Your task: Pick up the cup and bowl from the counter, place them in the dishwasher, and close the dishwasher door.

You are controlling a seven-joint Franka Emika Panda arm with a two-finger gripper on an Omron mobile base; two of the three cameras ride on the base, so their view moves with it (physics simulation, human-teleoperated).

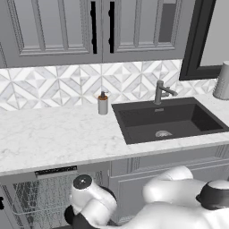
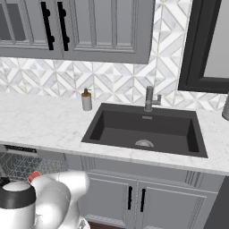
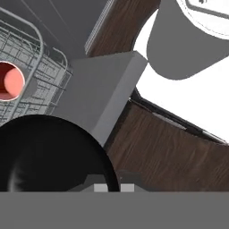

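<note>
bowl [image 3: 49,154] — perhaps hiding hand's fingertips

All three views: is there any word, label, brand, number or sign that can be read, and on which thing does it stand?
There is none to read.
The soap bottle bears no label.
The dishwasher has a plain black vent strip, with no lettering.
The faucet, the cup and the bowl carry no marks.
</note>
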